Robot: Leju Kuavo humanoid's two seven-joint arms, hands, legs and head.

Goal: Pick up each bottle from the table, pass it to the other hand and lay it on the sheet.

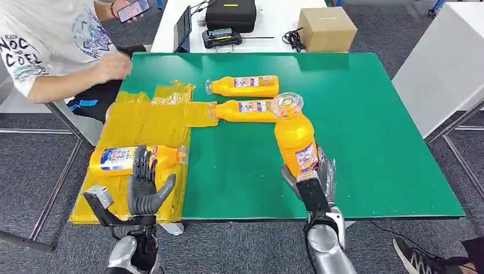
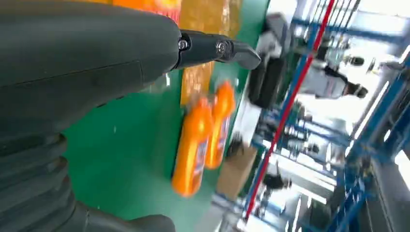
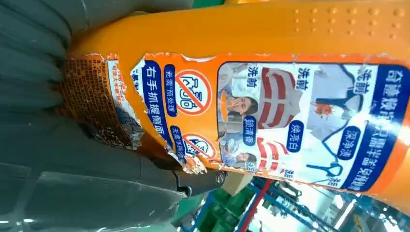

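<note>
My right hand [image 1: 311,178] grips an orange bottle [image 1: 294,137] upright by its lower body, lifted over the green table [image 1: 371,142]; its torn label [image 3: 270,121] shows close in the right wrist view. My left hand [image 1: 144,182] is open over the yellow sheet [image 1: 148,123], just in front of a bottle [image 1: 128,158] lying there, not holding it. Two more orange bottles lie on the table beyond: one [image 1: 242,86] farther, one [image 1: 246,110] nearer. The left wrist view shows that pair [image 2: 203,140] past my dark fingers [image 2: 212,48].
A person [image 1: 51,51] in a white shirt sits at the table's far left corner, one hand near the sheet, the other holding a phone [image 1: 133,9]. Behind the green table stand a cardboard box [image 1: 326,27], a black case [image 1: 230,14] and a tablet [image 1: 182,28].
</note>
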